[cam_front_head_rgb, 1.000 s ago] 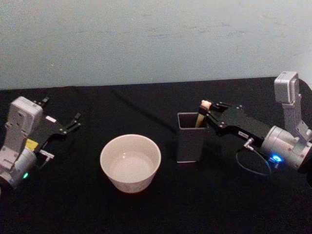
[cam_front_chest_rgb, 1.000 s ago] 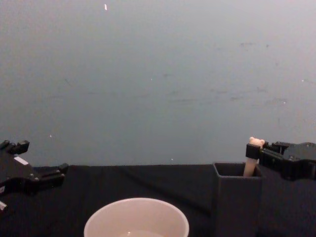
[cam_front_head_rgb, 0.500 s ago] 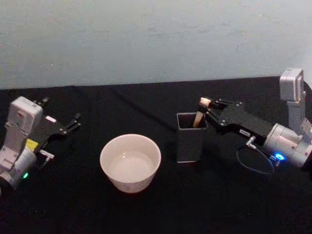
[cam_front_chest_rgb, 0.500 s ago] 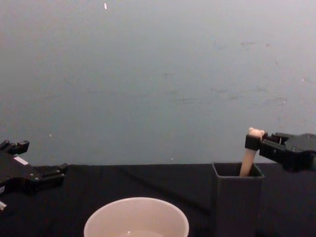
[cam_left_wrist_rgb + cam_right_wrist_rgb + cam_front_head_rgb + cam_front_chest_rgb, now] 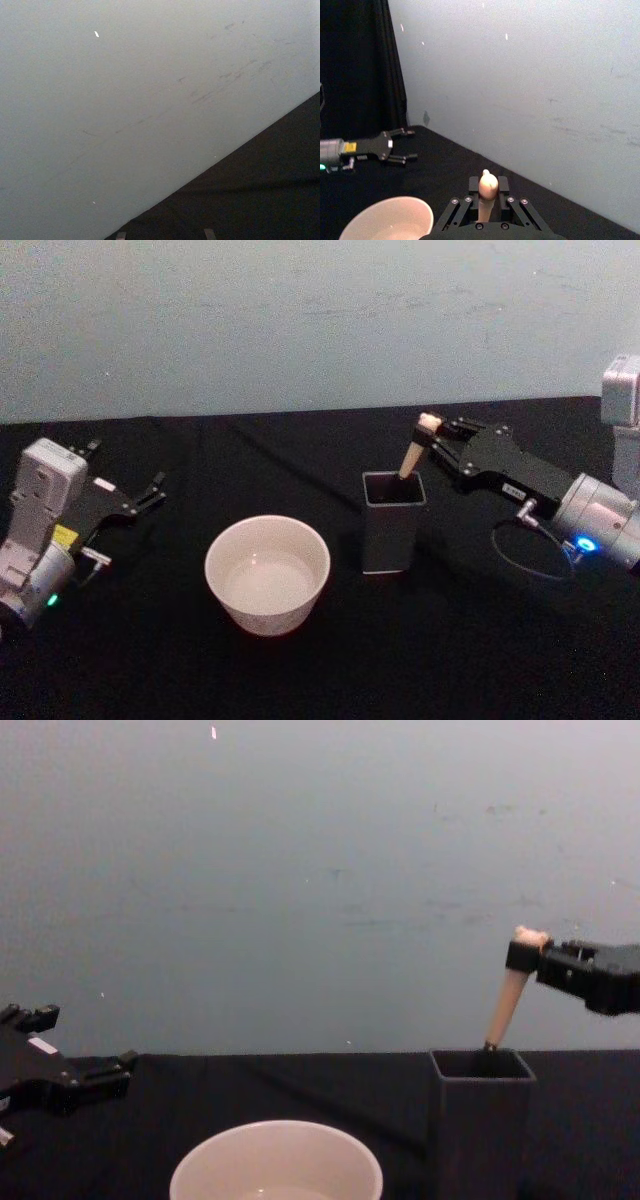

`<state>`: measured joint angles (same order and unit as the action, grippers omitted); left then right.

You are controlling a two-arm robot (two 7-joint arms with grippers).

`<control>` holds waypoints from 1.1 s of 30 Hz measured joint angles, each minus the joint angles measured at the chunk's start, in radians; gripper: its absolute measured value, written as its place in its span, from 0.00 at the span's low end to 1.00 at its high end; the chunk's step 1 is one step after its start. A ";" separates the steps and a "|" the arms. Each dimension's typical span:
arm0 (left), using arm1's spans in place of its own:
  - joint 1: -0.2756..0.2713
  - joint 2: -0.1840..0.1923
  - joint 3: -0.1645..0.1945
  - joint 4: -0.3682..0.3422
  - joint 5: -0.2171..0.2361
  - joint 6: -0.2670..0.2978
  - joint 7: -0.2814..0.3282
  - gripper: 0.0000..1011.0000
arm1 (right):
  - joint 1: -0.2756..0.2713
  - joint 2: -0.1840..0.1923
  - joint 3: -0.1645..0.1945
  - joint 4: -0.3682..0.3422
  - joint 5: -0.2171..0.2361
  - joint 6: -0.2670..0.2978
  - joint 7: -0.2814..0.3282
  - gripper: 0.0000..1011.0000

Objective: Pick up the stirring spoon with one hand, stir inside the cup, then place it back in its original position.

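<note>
Lifted higher, right tool (image 5: 431,429) clamps cream-handled spoon (image 5: 411,453) (neck inside square holder (image 5: 391,532)).

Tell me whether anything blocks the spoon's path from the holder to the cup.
Nothing visible does. The right gripper holds the stirring spoon near its top, lower end inside the holder, whose wall it must clear. Bare table separates holder and cup.

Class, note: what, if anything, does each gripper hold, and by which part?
The right gripper grips the slim cream-handled stirring spoon at its handle's top, under the bear head; the left gripper holds nothing.
</note>
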<state>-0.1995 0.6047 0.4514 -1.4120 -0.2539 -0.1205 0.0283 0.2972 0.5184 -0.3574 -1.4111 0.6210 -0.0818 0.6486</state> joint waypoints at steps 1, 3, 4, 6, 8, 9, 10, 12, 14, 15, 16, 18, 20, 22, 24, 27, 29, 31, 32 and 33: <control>0.000 0.000 0.000 0.000 0.000 0.000 0.000 0.99 | -0.001 0.002 0.002 -0.005 0.005 0.002 0.002 0.21; 0.000 0.000 0.000 0.000 0.000 0.000 0.000 0.99 | -0.003 0.005 0.007 -0.015 0.019 0.006 0.005 0.21; 0.000 0.000 0.000 0.000 0.000 0.000 0.000 0.99 | -0.005 0.009 0.011 -0.025 0.031 0.010 0.006 0.21; 0.000 0.000 0.000 0.000 0.000 0.000 0.000 0.99 | -0.008 0.015 0.018 -0.043 0.048 0.012 0.006 0.21; 0.000 0.000 0.000 0.000 0.000 0.000 0.000 0.99 | -0.010 0.019 0.022 -0.053 0.059 0.012 0.007 0.21; 0.000 0.000 0.000 0.000 0.000 0.000 0.000 0.99 | -0.011 0.022 0.027 -0.062 0.070 0.012 0.007 0.21; 0.000 0.000 0.000 0.000 0.000 0.000 0.000 0.99 | -0.012 0.024 0.029 -0.068 0.075 0.012 0.007 0.21; 0.000 0.000 0.000 0.000 0.000 0.000 0.000 0.99 | -0.014 0.028 0.035 -0.082 0.088 0.011 0.007 0.21; 0.000 0.000 0.000 0.000 0.000 0.000 0.000 0.99 | -0.013 0.031 0.039 -0.092 0.101 0.009 0.007 0.21; 0.000 0.000 0.000 0.000 0.000 0.000 0.000 0.99 | -0.013 0.031 0.039 -0.092 0.101 0.009 0.007 0.21; 0.000 0.000 0.000 0.000 0.000 0.000 0.000 0.99 | -0.011 0.032 0.041 -0.097 0.108 0.007 0.007 0.21; 0.000 0.000 0.000 0.000 0.000 0.000 0.000 0.99 | -0.006 0.032 0.041 -0.103 0.115 0.003 0.007 0.21; 0.000 0.000 0.000 0.000 0.000 0.000 0.000 0.99 | -0.002 0.032 0.041 -0.106 0.119 0.001 0.007 0.21; 0.000 0.000 0.000 0.000 0.000 0.000 0.000 0.99 | 0.006 0.030 0.039 -0.109 0.123 -0.003 0.007 0.21; 0.000 0.000 0.000 0.000 0.000 0.000 0.000 0.99 | 0.013 0.027 0.034 -0.111 0.124 -0.007 0.007 0.21; 0.000 0.000 0.000 0.000 0.000 0.000 0.000 0.99 | 0.023 0.022 0.026 -0.111 0.125 -0.010 0.007 0.21; 0.000 0.000 0.000 0.000 0.000 0.000 0.000 0.99 | 0.034 0.016 0.016 -0.110 0.124 -0.010 0.007 0.21; 0.000 0.000 0.000 0.000 0.000 0.000 0.000 0.99 | 0.045 0.011 0.005 -0.105 0.123 -0.008 0.009 0.21; 0.000 0.000 0.000 0.000 0.000 0.000 0.000 0.99 | 0.048 0.009 0.001 -0.103 0.123 -0.008 0.011 0.21; 0.000 0.000 0.000 0.000 0.000 0.000 0.000 0.99 | 0.055 0.005 -0.009 -0.100 0.121 -0.005 0.013 0.21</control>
<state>-0.1995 0.6047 0.4514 -1.4120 -0.2539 -0.1205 0.0283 0.3524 0.5231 -0.3662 -1.5111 0.7423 -0.0868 0.6614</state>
